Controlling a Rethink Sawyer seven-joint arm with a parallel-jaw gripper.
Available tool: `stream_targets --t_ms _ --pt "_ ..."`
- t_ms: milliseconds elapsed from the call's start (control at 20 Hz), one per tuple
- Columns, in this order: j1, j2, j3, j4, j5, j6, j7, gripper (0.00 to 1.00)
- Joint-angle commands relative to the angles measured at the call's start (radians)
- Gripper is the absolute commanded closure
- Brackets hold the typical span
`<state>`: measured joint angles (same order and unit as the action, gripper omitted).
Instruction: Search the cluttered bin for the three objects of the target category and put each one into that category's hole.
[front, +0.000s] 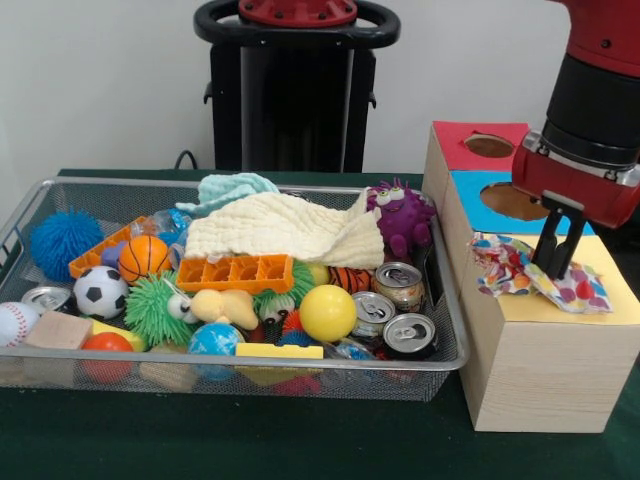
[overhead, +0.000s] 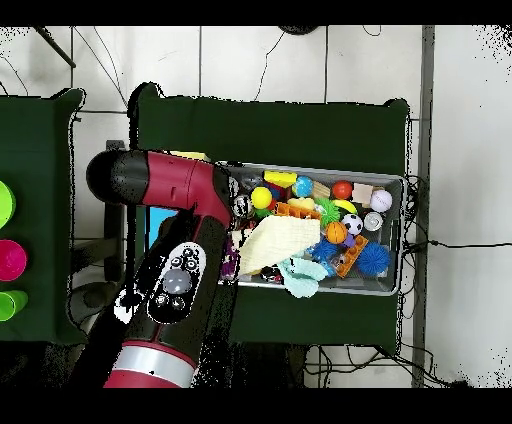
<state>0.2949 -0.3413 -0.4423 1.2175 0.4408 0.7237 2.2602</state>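
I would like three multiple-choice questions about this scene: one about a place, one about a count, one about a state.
1. Where does the patterned cloth lie?
A. in the wire bin
B. on the wooden box's yellow section
C. on the green tablecloth

2. How many drink cans show at the bin's right end?
A. one
B. three
C. six

3. The gripper is
A. pressing into the patterned cloth
B. deep in the bin
C. out of view

Key: 1 B, cloth rests on the yellow panel; 2 B, three tops clustered; 3 A, fingers touch cloth.

Claw (front: 558, 262) down, fingers together
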Motion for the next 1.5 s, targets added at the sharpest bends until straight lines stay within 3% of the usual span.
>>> stream_targets --t_ms 50,650,1100,1500 --pt "-0.013 0.043 0.152 0.138 0.008 -0.053 0.139 1.0" --pt "-0.019 0.043 0.177 0.132 0.006 -0.019 0.135 1.0" --pt "-0.031 0.113 0.157 0.051 -0.02 0.052 0.132 1.0" --pt "-0.072 0.146 0.177 0.003 -0.039 0.086 0.062 1.0"
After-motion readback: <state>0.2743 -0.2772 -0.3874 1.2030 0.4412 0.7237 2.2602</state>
